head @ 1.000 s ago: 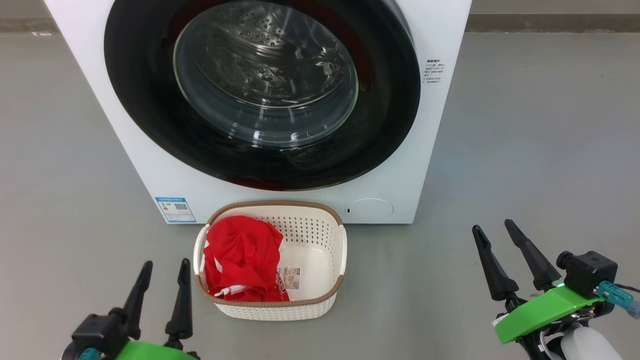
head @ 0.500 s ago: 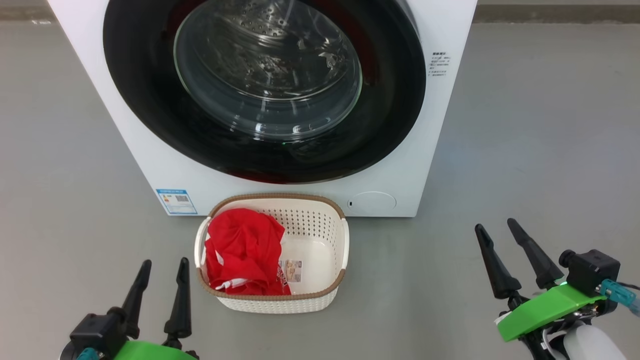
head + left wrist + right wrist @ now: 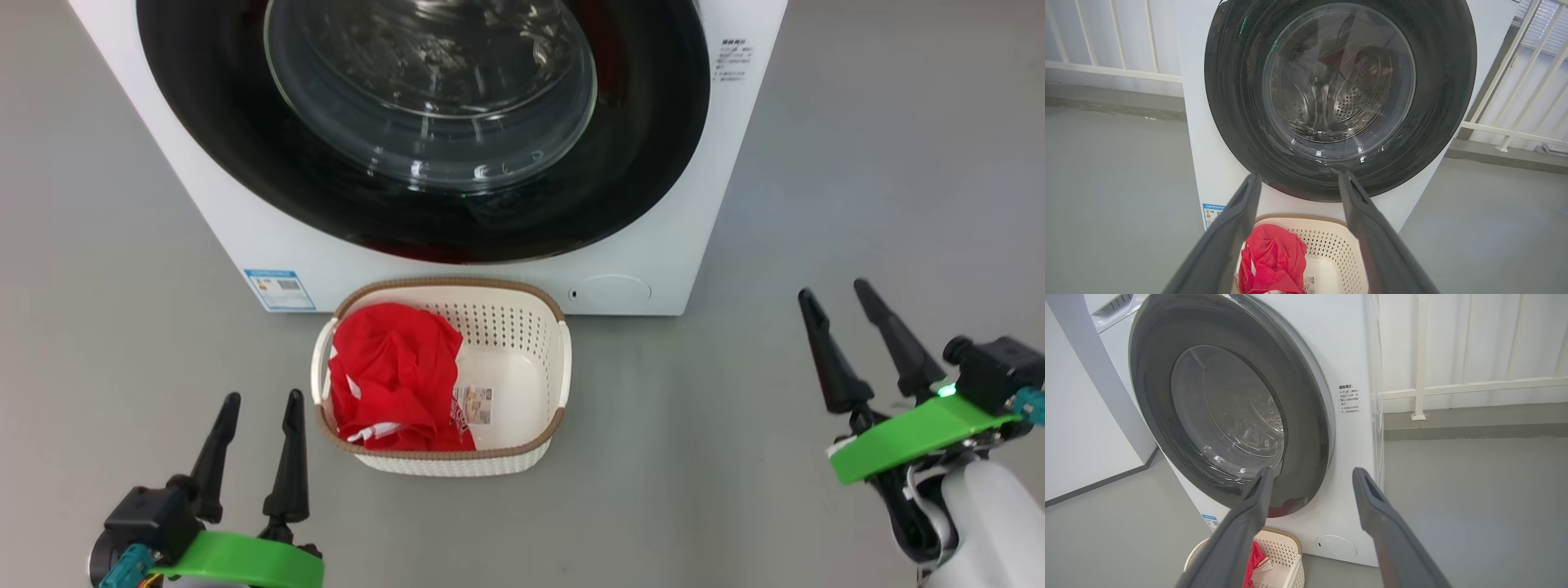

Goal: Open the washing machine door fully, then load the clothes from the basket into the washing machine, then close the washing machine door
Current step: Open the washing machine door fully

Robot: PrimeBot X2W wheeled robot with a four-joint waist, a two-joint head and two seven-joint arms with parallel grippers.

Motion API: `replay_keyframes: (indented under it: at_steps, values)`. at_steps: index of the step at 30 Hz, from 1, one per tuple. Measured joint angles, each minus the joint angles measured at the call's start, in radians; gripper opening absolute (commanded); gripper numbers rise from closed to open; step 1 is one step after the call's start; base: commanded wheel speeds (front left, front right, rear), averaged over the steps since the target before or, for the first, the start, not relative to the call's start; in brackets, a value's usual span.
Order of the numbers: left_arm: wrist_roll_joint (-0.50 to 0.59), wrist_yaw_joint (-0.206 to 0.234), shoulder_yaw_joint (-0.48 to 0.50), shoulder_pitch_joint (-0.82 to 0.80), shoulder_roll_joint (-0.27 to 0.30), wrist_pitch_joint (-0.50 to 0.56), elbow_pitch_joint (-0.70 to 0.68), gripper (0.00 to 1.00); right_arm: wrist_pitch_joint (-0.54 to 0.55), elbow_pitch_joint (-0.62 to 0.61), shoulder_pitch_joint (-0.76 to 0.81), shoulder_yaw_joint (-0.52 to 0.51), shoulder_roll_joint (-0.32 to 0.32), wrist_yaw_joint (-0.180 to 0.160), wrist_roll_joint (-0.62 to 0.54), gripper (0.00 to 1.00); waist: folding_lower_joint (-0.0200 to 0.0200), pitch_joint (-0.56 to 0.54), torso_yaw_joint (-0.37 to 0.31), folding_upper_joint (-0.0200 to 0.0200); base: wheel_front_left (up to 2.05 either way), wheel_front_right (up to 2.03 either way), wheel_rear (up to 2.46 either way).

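Observation:
The white washing machine (image 3: 245, 237) stands ahead with its round glossy black door (image 3: 212, 122) shut against the front. On the floor just before it sits the cream basket (image 3: 522, 384), and the red clothes (image 3: 392, 376) fill its left half. My left gripper (image 3: 260, 400) hovers open at the lower left, short of the basket's left side. At the right, well clear of the machine, my right gripper (image 3: 833, 290) is open and empty. The left wrist view faces the door (image 3: 1237, 102) over the basket (image 3: 1331, 249). The right wrist view takes in the door (image 3: 1306, 428) from the right.
Bare grey floor (image 3: 857, 163) spreads on both sides of the machine. A blue sticker (image 3: 278, 290) and a round white hatch (image 3: 609, 291) mark its lower front. White railings (image 3: 1470, 388) stand behind the machine, and a white panel (image 3: 1077, 416) rises to its left.
The whole head picture has shifted, so the camera has moved. My right gripper sits higher in the picture relative to the basket than before. The basket and clothes lie as they were.

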Motion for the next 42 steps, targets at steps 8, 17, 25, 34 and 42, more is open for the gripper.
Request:
replay_keyframes:
  at_steps: [8, 17, 25, 34, 42]
  values:
    - [0.007, 0.0, -0.003, -0.035, 0.0, 0.0, -0.019, 1.0, 0.0, 0.007, -0.074, -0.016, -0.027, 0.0, 0.039, 1.0, 0.0, 0.056, 0.006, 0.0, 0.0, 0.0, 0.0]
    - [0.017, 0.0, -0.011, -0.064, 0.001, 0.0, -0.044, 1.0, 0.0, 0.017, -0.174, -0.018, -0.069, 0.0, 0.148, 0.0, 0.0, 0.119, 0.017, 0.0, 0.0, 0.0, 0.0]
    - [0.024, 0.0, -0.016, -0.098, 0.0, 0.0, -0.069, 1.0, 0.0, 0.036, -0.284, 0.003, -0.146, 0.0, 0.28, 0.0, 0.0, 0.178, 0.03, 0.0, 0.0, 0.0, 0.0]
    - [0.023, 0.0, -0.022, -0.138, -0.008, 0.0, -0.115, 1.0, -0.003, 0.111, -0.428, 0.043, -0.21, 0.0, 0.562, 0.0, 0.0, 0.25, 0.056, 0.0, 0.0, 0.0, 0.0]
    - [0.023, 0.0, -0.025, -0.151, -0.011, -0.001, -0.132, 1.0, 0.152, 0.148, -0.557, 0.065, -0.251, 0.0, 0.851, 0.0, 0.0, 0.303, 0.076, 0.0, 0.0, 0.0, 0.0]
